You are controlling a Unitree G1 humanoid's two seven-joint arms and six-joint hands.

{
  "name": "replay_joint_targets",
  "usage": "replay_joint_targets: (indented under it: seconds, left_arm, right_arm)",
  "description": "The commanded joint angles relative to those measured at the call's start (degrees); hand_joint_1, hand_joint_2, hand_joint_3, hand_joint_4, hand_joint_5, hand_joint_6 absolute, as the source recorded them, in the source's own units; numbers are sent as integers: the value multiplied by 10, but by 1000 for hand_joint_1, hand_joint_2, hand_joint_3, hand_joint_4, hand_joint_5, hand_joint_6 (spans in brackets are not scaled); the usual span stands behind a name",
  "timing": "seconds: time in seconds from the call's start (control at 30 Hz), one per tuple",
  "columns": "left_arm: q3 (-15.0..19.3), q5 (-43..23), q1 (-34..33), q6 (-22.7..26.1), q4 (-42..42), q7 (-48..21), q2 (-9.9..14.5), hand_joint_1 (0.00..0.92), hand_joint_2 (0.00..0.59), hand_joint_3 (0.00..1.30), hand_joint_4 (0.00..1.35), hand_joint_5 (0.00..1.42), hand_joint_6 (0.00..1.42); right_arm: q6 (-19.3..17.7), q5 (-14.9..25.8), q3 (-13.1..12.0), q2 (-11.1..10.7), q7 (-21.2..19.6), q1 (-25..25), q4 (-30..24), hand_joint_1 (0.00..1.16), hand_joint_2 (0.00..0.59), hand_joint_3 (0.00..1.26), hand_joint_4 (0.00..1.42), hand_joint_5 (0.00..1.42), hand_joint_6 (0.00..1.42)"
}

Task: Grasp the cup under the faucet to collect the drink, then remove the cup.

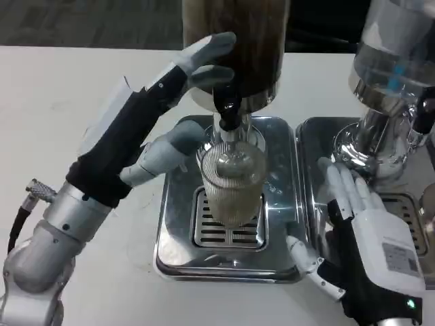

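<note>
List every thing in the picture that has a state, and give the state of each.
Ribbed cup: upright on the drip grate, under the faucet, part full.
Faucet: above the cup; flow cannot be told.
Left robot hand: fingers apart beside the cup, reaching toward the faucet.
Right robot hand: flat, fingers spread, holds nothing.
Drip tray: under the cup.
</note>
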Motion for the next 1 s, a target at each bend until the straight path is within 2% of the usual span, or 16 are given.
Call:
replay_joint_targets:
  seconds: [0.03, 0.37, 0.57, 1.0]
  left_arm:
    - [-2, -1, -15, -7, 14, -23, -5, 0, 93, 160, 120, 239, 212]
    - [-11, -8, -4, -20, -1, -52, -23, 0, 101, 191, 138, 279, 240]
    - [-7, 6, 0, -30, -3, -51, -18, 0, 108, 240, 167, 324, 280]
    - [-8, 131, 21, -83, -17, 4, 7, 0, 108, 272, 168, 319, 288]
  right_arm:
    - [-2, -1, -2, 0, -6, 2, 2, 266, 406, 0, 0, 0, 35]
    - [-1, 1, -2, 0, 0, 0, 3, 266, 406, 0, 0, 0, 46]
    - [-3, 3, -2, -2, 3, -5, 7, 267, 406, 0, 0, 0, 48]
    - [-5, 8, -2, -1, 3, -8, 12, 267, 406, 0, 0, 0, 57]
